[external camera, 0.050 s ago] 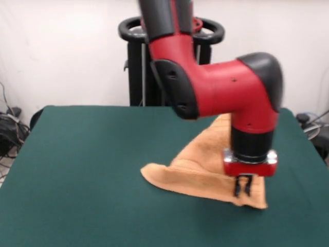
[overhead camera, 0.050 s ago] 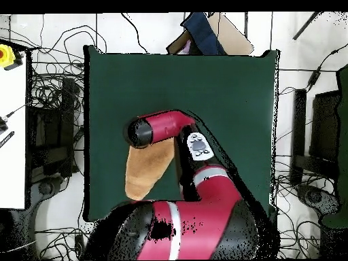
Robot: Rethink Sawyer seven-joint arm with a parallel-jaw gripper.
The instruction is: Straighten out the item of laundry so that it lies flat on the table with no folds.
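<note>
My gripper (external camera, 0.050 s ago: 243, 186) hangs low over the towel (external camera, 0.050 s ago: 195, 172), its two black fingers close together at the cloth's near corner; whether they pinch it I cannot tell. The table (external camera, 0.050 s ago: 82, 164) is dark green felt, with cables on the floor around it. The orange-tan terry lies bunched in a folded, tapering wedge toward one side, with broad bare felt on the other.

green table (external camera, 0.050 s ago: 77, 170) with folded towel (external camera, 0.050 s ago: 195, 175)
</note>
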